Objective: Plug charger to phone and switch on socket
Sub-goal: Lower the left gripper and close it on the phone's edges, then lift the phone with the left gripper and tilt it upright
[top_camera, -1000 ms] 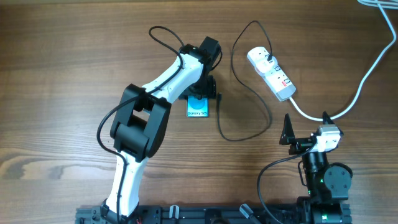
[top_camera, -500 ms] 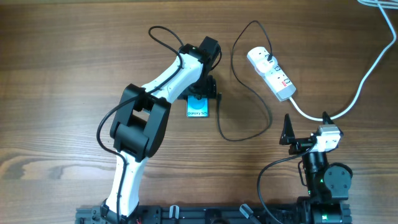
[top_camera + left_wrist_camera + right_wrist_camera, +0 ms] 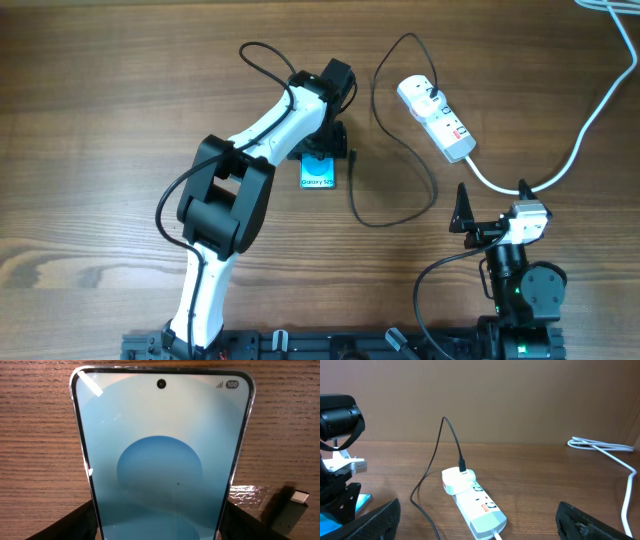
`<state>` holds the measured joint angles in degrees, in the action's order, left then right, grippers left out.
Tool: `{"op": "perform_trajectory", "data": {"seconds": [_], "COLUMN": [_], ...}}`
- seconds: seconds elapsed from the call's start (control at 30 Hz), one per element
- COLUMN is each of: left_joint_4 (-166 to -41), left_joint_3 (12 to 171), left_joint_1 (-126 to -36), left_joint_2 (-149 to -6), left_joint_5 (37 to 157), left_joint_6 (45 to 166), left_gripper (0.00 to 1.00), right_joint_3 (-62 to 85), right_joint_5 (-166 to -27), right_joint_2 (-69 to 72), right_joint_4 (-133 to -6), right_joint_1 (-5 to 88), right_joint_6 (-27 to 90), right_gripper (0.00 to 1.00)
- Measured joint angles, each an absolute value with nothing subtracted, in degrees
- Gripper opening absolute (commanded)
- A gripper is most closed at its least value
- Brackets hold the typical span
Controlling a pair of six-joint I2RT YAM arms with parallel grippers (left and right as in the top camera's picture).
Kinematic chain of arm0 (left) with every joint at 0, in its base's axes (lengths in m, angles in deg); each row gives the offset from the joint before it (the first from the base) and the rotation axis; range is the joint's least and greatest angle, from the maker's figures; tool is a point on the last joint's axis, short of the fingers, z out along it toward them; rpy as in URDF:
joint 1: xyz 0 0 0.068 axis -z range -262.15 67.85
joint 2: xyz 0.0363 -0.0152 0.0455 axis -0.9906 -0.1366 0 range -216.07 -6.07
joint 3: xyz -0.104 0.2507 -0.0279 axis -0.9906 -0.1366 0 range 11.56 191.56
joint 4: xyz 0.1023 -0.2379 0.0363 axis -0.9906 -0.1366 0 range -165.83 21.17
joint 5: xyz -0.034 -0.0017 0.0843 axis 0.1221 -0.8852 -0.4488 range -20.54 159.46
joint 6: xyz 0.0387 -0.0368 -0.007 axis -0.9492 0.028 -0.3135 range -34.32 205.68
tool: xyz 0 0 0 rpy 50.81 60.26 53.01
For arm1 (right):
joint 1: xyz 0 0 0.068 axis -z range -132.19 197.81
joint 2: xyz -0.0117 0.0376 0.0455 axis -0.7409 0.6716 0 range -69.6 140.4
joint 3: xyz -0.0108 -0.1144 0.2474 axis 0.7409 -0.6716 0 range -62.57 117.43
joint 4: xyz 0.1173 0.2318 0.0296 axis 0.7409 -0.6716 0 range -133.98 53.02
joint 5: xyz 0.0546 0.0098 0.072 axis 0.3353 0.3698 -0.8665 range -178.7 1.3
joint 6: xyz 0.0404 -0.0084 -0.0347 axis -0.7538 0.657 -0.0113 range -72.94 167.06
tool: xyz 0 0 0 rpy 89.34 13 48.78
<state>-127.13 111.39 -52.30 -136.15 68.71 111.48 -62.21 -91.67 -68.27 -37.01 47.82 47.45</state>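
Overhead view. We find the phone (image 3: pixel 318 176) lying flat on the table (image 3: pixel 100 100), screen up, near the middle. The left hand (image 3: pixel 321 158) stands over the phone's far short edge. From this height we cannot tell how its jaws stand. The charger (image 3: pixel 432 185) runs as a thin black loop from the far end of the socket (image 3: pixel 437 120) round to its plug (image 3: pixel 353 155), which lies on the table just beside the phone and is not inserted. The socket sits to the right of the phone, well apart from it, and its white cord (image 3: pixel 590 120) trails off toward the right edge. The right hand (image 3: pixel 465 215) is near the front right of the table, clear of every item.

Left wrist view. The phone fills the frame, with one dark finger (image 3: pixel 65 522) on each long side of it. The jaws are set wide with the phone between them, but we cannot tell whether they press on its edges. The plug (image 3: pixel 292 505) lies loose on the wood to the right.

Right wrist view. The right hand's fingers (image 3: pixel 375 520) stand wide apart with nothing between them, so it is open. Ahead of it lies the socket, with a white adapter (image 3: pixel 457 479) seated in its far end and the black cable rising from that adapter.
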Motion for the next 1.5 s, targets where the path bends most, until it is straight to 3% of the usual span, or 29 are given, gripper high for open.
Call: {"op": "perform_trajectory", "data": {"seconds": [1.03,1.5], "left_joint_4": [-132.86,-137.84], "left_joint_3": [110.39,110.39], "left_joint_1": [-55.60,-58.33], "left_joint_2": [-131.36,-131.32], "left_joint_5": [67.68,82.74], "left_joint_6": [113.01,113.01], "left_gripper": [0.69,0.69], "right_joint_3": [-62.21,-62.21], "right_joint_5": [-91.67,-91.67], "right_joint_2": [-68.27,-68.27], "right_joint_4": [-37.01,-37.01], "right_joint_1": [47.82,47.82], "right_joint_6": [47.45,47.45], "right_gripper": [1.00,1.00]}}
